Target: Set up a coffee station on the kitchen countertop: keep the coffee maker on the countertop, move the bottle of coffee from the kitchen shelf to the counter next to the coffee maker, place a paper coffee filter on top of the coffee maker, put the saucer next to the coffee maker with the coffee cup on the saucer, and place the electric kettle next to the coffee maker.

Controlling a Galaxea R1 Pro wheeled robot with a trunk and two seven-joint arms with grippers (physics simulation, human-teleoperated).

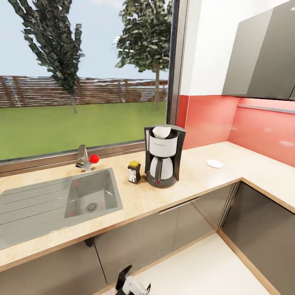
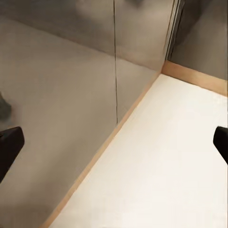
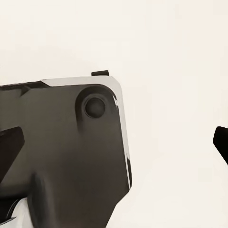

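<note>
The left gripper [image 2: 114,142] is hanging wide open over the pale floor [image 2: 171,161], holding nothing. The right gripper [image 3: 114,142] is wide open too, with nothing in it. Up on the tan countertop [image 1: 192,180], the black coffee maker [image 1: 163,156] is standing with a white filter [image 1: 161,132] sitting in its top. The little coffee bottle [image 1: 134,172] is standing just left of it. A white saucer [image 1: 214,164] is lying to its right, well apart. The sink [image 1: 92,194] is sitting left of the coffee maker, and a big window [image 1: 82,78] is showing grass behind it.
</note>
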